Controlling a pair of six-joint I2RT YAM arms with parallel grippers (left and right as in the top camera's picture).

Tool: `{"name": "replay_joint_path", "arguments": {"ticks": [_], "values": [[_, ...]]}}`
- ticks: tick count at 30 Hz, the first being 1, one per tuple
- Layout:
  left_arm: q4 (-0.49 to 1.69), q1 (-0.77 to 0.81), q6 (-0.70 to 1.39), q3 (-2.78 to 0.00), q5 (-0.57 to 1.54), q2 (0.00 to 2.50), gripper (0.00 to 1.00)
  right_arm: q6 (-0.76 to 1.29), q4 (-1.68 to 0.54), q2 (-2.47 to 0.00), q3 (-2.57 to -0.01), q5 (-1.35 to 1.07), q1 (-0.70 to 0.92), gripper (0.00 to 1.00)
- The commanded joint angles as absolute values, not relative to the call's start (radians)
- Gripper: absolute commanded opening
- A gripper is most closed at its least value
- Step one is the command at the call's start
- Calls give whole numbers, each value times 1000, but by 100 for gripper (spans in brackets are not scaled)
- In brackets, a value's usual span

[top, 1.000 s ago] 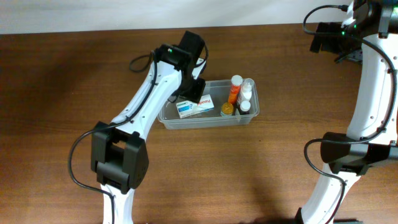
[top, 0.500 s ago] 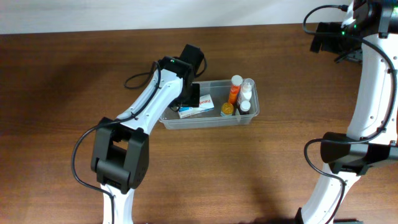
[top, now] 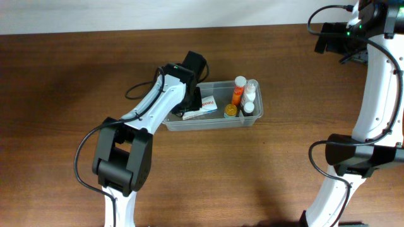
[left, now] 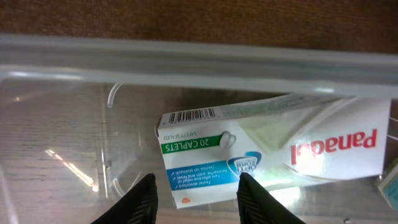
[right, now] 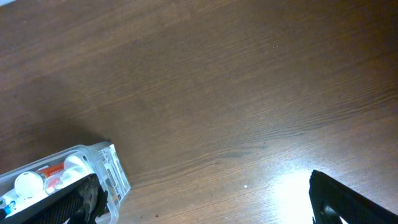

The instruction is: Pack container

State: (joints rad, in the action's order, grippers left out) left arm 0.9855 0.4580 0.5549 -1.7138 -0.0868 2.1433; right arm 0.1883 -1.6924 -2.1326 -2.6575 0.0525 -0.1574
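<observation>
The container (top: 211, 121) is a clear plastic bin in the middle of the table. In it lies a white-and-green Panadol box (top: 205, 107), with several small bottles (top: 243, 96) standing at its right end. My left gripper (top: 191, 101) is down inside the bin's left end, open and empty. In the left wrist view its fingers (left: 199, 202) straddle the near corner of the box (left: 267, 149) below the bin's rim (left: 186, 62). My right gripper (top: 327, 39) is open and empty, high at the far right. In the right wrist view (right: 205, 208) the bin's end (right: 102, 168) shows at the lower left.
The brown wooden table (top: 284, 164) surrounds the bin. The left arm's black cable (top: 142, 85) loops just left of the bin. The right arm's base (top: 353, 157) stands at the bottom edge, right of centre.
My left gripper has moved from over the bin's far rim down into its left end, beside the box. The right arm has not moved.
</observation>
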Motion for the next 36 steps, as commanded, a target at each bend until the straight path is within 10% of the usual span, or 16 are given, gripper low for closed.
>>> {"name": "replay_joint_path", "arguments": {"ticks": [1, 20, 36], "values": [[976, 452, 604, -1679, -98, 2148, 39, 196, -1699, -2127, -2677, 57, -158, 98], [942, 414, 644, -1652, -91, 2148, 1, 196, -1699, -2127, -2677, 58, -158, 98], [962, 414, 643, -1652, -134, 2148, 1, 196, -1698, -2127, -2677, 57, -158, 98]]}}
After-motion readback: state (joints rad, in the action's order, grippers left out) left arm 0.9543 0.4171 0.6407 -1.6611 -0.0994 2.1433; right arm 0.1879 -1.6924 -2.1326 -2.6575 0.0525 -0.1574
